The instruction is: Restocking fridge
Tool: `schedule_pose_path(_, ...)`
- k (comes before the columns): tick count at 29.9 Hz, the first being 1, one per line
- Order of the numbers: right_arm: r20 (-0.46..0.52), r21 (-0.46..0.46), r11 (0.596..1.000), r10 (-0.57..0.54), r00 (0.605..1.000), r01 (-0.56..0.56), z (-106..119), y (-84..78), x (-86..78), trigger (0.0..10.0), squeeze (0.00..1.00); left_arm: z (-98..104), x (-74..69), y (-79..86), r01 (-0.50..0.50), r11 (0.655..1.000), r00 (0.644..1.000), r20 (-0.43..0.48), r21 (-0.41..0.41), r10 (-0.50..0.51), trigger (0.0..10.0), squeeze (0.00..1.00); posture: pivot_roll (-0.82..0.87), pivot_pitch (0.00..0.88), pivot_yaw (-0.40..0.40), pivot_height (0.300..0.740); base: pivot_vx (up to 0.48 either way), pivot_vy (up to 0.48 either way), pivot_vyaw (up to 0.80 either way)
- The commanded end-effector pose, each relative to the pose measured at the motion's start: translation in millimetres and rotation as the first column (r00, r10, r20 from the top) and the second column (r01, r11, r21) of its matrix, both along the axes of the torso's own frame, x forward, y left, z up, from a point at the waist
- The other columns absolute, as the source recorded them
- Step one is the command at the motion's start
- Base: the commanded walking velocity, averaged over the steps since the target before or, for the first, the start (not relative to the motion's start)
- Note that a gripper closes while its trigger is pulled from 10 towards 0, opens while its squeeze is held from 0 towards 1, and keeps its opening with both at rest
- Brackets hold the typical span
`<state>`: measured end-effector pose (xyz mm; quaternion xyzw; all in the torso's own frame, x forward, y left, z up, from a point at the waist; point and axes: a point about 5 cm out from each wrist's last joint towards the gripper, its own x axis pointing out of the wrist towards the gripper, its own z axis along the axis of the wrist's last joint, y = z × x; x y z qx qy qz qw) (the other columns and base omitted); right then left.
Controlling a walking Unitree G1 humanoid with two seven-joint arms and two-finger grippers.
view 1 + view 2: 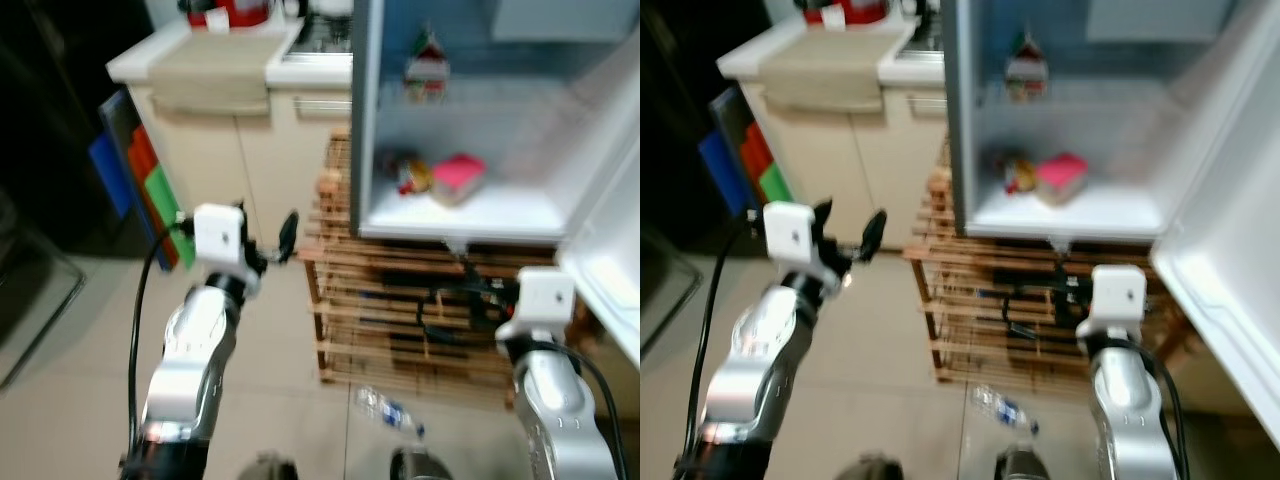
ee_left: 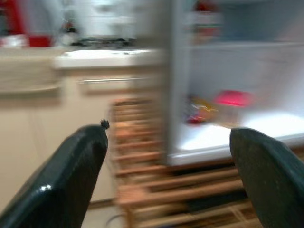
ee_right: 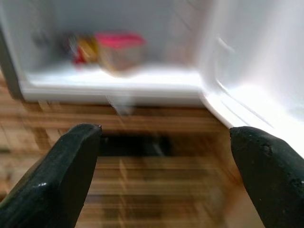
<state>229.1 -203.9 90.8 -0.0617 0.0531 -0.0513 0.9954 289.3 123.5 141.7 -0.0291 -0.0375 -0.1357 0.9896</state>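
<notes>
A small fridge (image 1: 362,120) stands open on a wooden slatted rack (image 1: 370,300). On its lower shelf lie a pink box (image 1: 458,175) and a red and yellow packet (image 1: 412,175); a small carton (image 1: 427,65) sits on the shelf above. My left gripper (image 2: 170,132) is raised to the left of the fridge, open and holding nothing. My right gripper (image 3: 165,130) is lower, in front of the rack just below the fridge's bottom edge, also open and holding nothing. A clear plastic bottle (image 1: 388,410) lies on the floor tiles between my arms. The views are blurred.
The white fridge door (image 1: 610,250) swings out at the right, close to my right arm. A beige kitchen counter (image 1: 215,60) with a red appliance (image 1: 235,12) stands at the back left. A coloured board (image 1: 140,170) leans against it. A dark object lies inside the rack.
</notes>
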Motion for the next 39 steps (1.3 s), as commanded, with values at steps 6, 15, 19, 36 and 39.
schedule_pose_path(6, -0.048, -0.043, 0.999, -0.023, 0.999, 0.021, -9.0, -7.0, -5.8, 10.0, 0.07, 6.6, 1.1, 0.4, 0.043, 0.999, 0.999, 0.028, -0.011, -0.042, 10.0, 0.00, -0.19, 0.000, 0.092, 0.740, 0.000, 0.000, 0.00)
schedule_pose_path(15, -0.398, -0.149, 0.961, -0.273, 0.876, 0.232, -78.6, -64.7, -68.7, 10.0, 0.07, 2.1, 3.5, -2.6, 0.094, 0.996, 0.996, 0.014, -0.007, -0.093, 10.0, 0.00, -0.21, 0.000, 0.105, 0.740, 0.000, -0.344, 0.00)
schedule_pose_path(19, -0.443, -0.203, 0.891, -0.453, 0.774, 0.406, -90.0, -96.8, -86.4, 10.0, 0.07, -2.9, 8.4, -2.9, 0.090, 0.996, 0.996, -0.004, -0.011, -0.090, 10.0, 0.00, -0.23, 0.000, 0.112, 0.740, 0.067, -0.418, 0.00)
schedule_pose_path(36, -0.268, -0.406, 0.674, -0.734, 0.624, 0.618, -70.4, -158.7, -90.6, 10.0, 0.05, -81.3, 12.7, 12.1, 0.095, 0.988, 0.909, -0.416, 0.124, -0.036, 10.0, 0.00, -0.23, 0.000, 0.123, 0.740, 0.149, -0.198, 0.00)
schedule_pose_path(39, -0.221, -0.411, 0.638, -0.763, 0.608, 0.651, -59.9, -171.2, -86.4, 10.0, 0.05, -96.0, 10.4, 20.3, 0.099, 0.982, 0.868, -0.497, 0.162, -0.006, 10.0, 0.00, -0.24, 0.000, 0.126, 0.740, 0.000, 0.000, 0.00)
